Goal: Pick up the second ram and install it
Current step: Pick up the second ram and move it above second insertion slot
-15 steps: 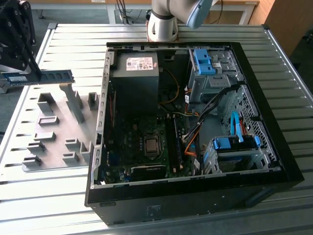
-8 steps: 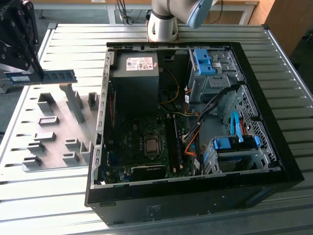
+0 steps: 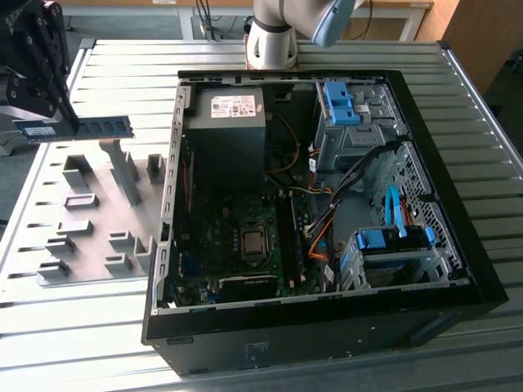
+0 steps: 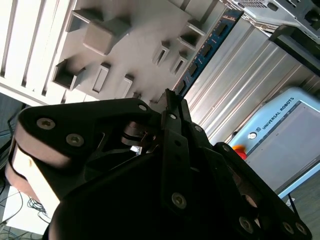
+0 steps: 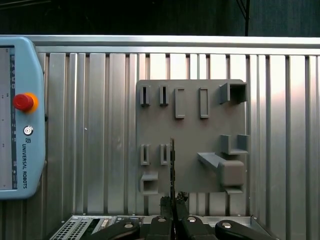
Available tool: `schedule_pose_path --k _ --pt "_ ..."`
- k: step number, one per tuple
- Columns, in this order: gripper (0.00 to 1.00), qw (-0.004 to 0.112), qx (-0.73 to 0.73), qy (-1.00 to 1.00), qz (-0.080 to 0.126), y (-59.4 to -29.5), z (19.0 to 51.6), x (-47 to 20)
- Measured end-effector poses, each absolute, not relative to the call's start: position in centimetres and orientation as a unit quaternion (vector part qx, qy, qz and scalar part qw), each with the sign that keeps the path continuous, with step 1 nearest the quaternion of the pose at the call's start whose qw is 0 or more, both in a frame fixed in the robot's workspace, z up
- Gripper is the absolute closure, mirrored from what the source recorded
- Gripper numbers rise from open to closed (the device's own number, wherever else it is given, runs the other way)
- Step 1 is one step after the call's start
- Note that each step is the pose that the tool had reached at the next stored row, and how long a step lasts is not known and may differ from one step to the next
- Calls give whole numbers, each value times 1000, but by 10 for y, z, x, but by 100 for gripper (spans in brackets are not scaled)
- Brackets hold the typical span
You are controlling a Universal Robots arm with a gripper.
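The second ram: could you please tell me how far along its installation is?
Done: the second ram is off the grey holder tray. In hand: the gripper holds it above the tray. Left: installing, since it is not yet over the open computer case at the exterior view's right.

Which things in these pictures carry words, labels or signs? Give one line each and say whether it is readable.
Teach pendant: maker's name in capitals, plain to see, beside a round symbol.
Power supply: white sticker, print too small to read.
The second ram, held in the hand: pale label, too small to read.
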State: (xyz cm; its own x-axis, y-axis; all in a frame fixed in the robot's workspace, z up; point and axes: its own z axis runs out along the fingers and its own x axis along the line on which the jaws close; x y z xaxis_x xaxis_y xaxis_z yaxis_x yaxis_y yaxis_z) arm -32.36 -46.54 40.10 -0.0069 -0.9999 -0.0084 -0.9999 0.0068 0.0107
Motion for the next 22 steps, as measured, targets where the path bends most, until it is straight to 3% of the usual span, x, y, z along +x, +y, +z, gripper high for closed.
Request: schedule_pose_path --k 22 --pt "86 1 705 -710 -7 -465 401 -308"
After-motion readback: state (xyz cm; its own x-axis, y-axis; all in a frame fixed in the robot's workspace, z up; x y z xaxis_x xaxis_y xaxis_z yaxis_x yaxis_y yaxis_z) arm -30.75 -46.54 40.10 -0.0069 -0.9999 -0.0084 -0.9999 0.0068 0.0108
